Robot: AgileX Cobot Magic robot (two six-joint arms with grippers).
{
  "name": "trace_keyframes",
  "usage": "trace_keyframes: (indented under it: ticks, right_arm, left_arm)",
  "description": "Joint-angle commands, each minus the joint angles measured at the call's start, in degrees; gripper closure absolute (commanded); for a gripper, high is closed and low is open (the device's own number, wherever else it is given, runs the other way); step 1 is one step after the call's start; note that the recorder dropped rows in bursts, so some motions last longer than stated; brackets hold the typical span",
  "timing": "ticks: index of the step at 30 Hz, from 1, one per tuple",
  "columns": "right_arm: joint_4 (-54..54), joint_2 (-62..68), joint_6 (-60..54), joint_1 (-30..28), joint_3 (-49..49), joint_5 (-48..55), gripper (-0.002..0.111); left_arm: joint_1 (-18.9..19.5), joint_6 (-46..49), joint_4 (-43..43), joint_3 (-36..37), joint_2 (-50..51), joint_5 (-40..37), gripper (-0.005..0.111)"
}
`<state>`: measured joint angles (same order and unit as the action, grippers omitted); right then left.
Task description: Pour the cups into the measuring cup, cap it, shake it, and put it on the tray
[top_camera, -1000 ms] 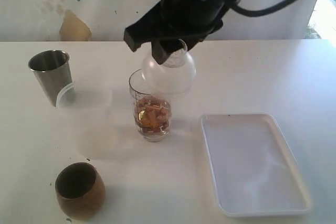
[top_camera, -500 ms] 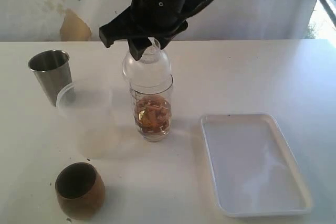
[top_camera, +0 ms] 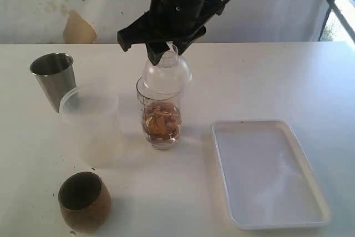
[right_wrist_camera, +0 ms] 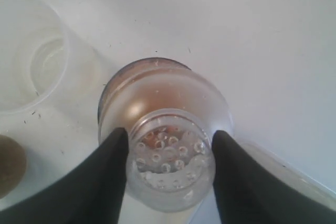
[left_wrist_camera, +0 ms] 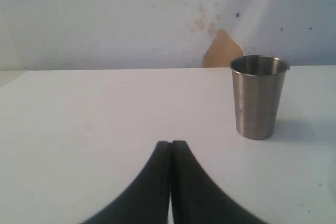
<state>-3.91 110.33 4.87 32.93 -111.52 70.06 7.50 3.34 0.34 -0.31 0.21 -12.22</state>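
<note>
The clear dome cap (top_camera: 166,76) sits over the mouth of the measuring cup (top_camera: 161,126), which holds amber contents. My right gripper (top_camera: 167,55) comes down from above and is shut on the cap's ribbed knob (right_wrist_camera: 169,156), one finger on each side. The steel tumbler (top_camera: 54,79) stands at the far left, the frosted cup (top_camera: 91,120) beside the measuring cup, and the wooden cup (top_camera: 83,201) at the front left. The white tray (top_camera: 222,159) lies to the right. My left gripper (left_wrist_camera: 170,144) is shut and empty, well above the table, some way from the steel tumbler (left_wrist_camera: 259,95).
In the right wrist view the frosted cup (right_wrist_camera: 31,51) and the wooden cup's edge (right_wrist_camera: 8,163) lie to one side of the cap, and the tray's rim (right_wrist_camera: 294,177) to the other. A pale wall runs behind the table.
The right gripper kept the cap over the measuring cup's mouth, shifting it a little left, then slightly back, and lowering it a little. The left gripper stayed still.
</note>
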Motion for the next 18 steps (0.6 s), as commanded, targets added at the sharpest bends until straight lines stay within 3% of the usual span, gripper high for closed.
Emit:
trace_keyframes:
  ticks: [1, 18]
  right_arm:
    - [0.1, 0.2, 0.1, -0.5, -0.5, -0.1, 0.108]
    - [0.9, 0.2, 0.5, -0.5, -0.6, -3.3, 0.108]
  left_arm:
    - [-0.2, 0.0, 0.0, 0.3, -0.2, 0.5, 0.107]
    - [-0.2, 0.0, 0.0, 0.3, -0.2, 0.5, 0.107]
